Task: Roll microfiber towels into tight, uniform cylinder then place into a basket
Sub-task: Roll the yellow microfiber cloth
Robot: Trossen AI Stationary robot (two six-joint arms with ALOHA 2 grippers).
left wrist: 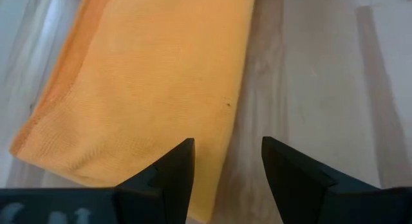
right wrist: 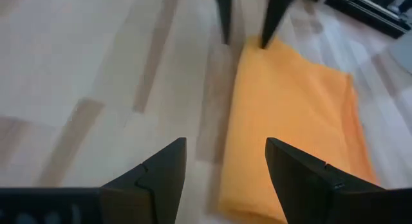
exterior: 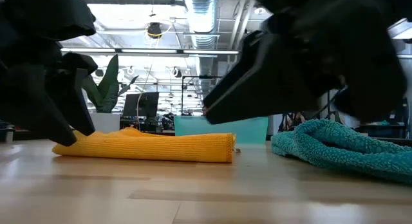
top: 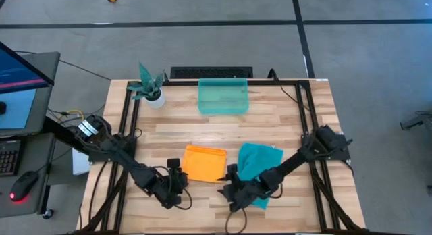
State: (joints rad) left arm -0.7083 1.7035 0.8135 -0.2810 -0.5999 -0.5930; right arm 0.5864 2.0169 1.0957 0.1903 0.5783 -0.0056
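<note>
Left gripper: the left gripper [left wrist: 222, 169] is low over the pale wooden plank tabletop [top: 283, 120] at the near left corner of the folded orange-yellow microfiber towel [top: 204, 163]. Its two dark fingers [left wrist: 177, 172] stand well apart, one over the towel's edge and the other over bare wood. It holds nothing.

Right gripper: the right gripper [right wrist: 225, 179] is low at the near right end of the same orange-yellow towel, facing the left gripper across it. Its dark fingers [right wrist: 161, 176] are spread wide; one is over bare wood, the other over the towel's edge. Nothing is gripped. In the right wrist view the left gripper's finger tips show at the towel's far end.

Orange-yellow towel: it lies flat on the tabletop as a folded rectangle near the front edge, between the two grippers. In the low view it is a low, flat pad, not a cylinder.

Teal-blue towel: the rumpled teal-blue terry microfiber towel [top: 260, 161] lies just right of the orange-yellow one, partly under the right arm. It is loose and unrolled.

Basket: the translucent teal-green rectangular plastic basket [top: 223, 96] sits at the back middle of the tabletop, well apart from both towels. No towel is in it.

Plant: a small teal potted plant in a white pot [top: 150, 88] stands left of the basket.
</note>
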